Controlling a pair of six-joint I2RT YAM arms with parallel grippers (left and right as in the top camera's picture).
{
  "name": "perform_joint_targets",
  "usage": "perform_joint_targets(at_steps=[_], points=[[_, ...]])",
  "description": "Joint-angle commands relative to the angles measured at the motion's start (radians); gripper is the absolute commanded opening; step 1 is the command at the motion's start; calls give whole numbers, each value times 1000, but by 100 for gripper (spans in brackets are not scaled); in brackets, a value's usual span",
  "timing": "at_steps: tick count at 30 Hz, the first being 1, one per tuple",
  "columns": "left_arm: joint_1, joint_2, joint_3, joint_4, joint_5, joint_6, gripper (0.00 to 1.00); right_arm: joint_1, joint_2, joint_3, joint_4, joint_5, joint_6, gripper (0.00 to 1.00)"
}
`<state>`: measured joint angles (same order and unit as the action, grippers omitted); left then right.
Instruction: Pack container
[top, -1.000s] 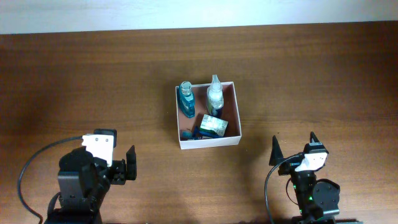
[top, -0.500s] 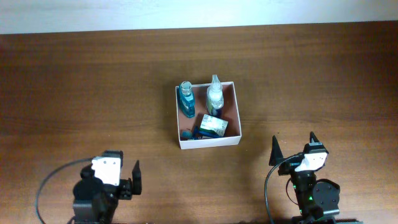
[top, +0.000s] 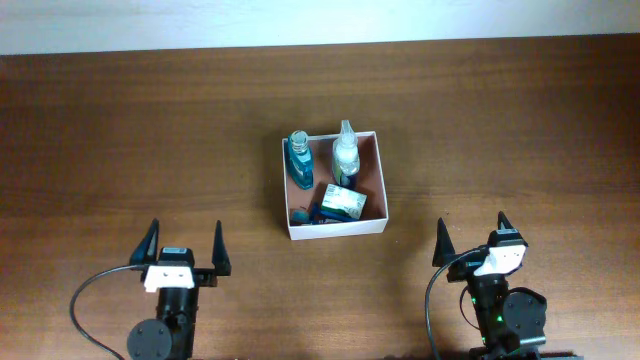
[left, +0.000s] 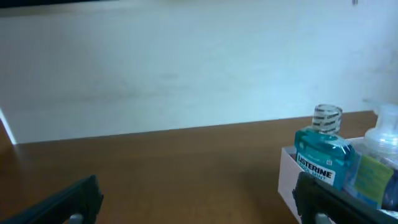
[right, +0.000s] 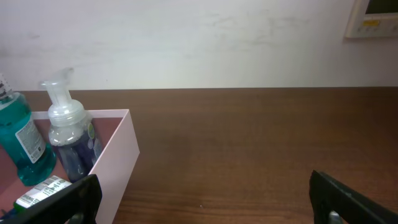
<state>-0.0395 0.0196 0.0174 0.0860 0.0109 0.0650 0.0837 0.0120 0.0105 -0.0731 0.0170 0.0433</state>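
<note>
Both arms sit low at the near edge, left pincer (top: 186, 230) and right pincer (top: 472, 222) spread wide, the container (top: 336, 231) holding a mouthwash bottle (top: 298, 160), a pump bottle (top: 346, 152) and a green carton (top: 342, 203).

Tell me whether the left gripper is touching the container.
Apart. The overhead view shows the left gripper open and empty, with a wide stretch of bare table between its fingers and the container.
</note>
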Motion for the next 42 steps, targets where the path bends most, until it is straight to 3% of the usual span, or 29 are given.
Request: perform_joint_targets(at_steps=[1,5,42], points=[[2,-15,-8,-58,-7,22,99,-6,-8,-5,-8,-2,-10,98],[2,-14,-8,-169,1,6,99,-6,-8,-5,-8,-2,-10,98],[2,-14,-8,-169,0,7,99,-6,-8,-5,-8,-2,-10,98]])
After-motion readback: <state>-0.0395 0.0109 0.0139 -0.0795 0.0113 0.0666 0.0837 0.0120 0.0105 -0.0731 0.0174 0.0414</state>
